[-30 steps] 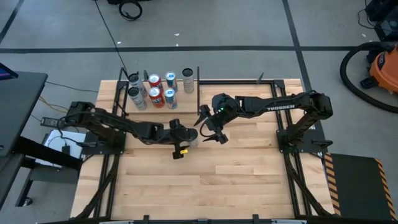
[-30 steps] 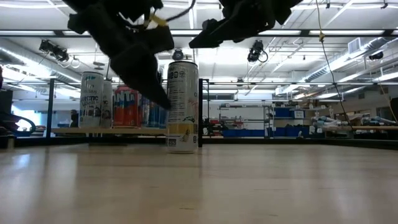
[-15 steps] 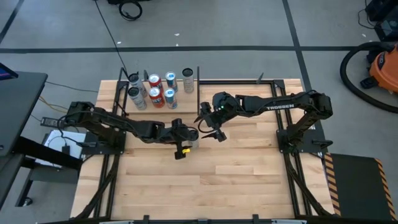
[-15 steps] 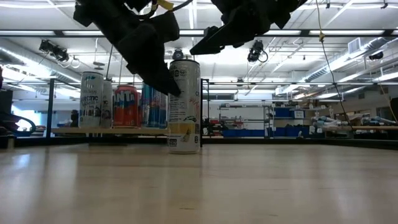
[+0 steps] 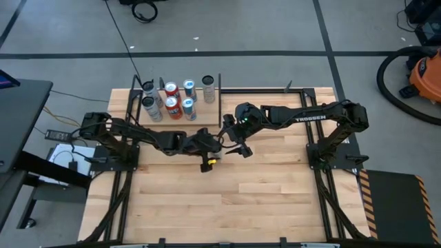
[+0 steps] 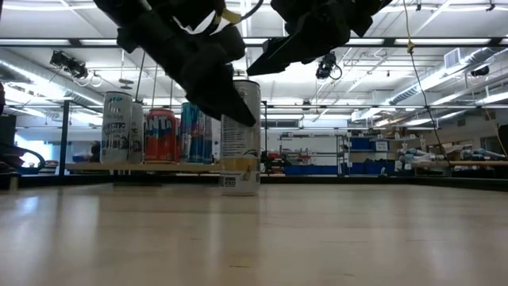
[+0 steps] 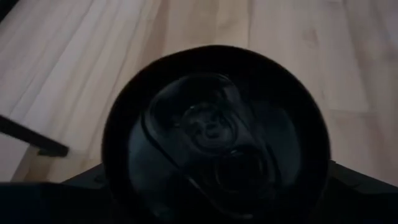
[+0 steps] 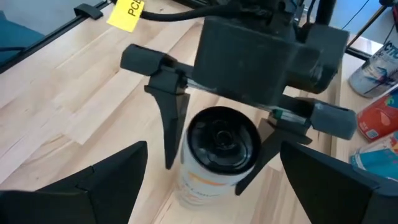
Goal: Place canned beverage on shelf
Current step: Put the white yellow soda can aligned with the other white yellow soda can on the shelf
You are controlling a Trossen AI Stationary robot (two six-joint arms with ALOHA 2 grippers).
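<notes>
A tall slim white can [image 6: 243,163] with a yellow band and a black top [image 8: 222,138] stands upright on its base on the tabletop, near the middle. My left gripper [image 5: 215,149] reaches over it from the table's left. It is open, with one finger [image 8: 171,127] on each side of the can's top. The can's top fills the left wrist view [image 7: 217,134]. My right gripper [image 5: 234,142] hangs open and empty just right of the can and above it. The shelf [image 5: 205,114] at the far left centre carries several cans [image 5: 172,105]. My left gripper's fingers stand at the near and far sides of the can's upper wall [image 8: 193,163], just under the rim. They come slanting down from the table's left. I cannot tell whether either finger touches the wall. The can stands upright on the table.
The shelf's black rods [image 5: 220,81] stand up at its corners, just far-left of both grippers. In the low view the shelf's cans [image 6: 161,135] show behind the white can. Bare tabletop [image 5: 262,193] lies toward the near and right edges.
My left gripper has gone toward the table's right edge and come over the white can, so its fingers now flank the can's top. The can has slid a little toward the right edge and stays upright on the table.
</notes>
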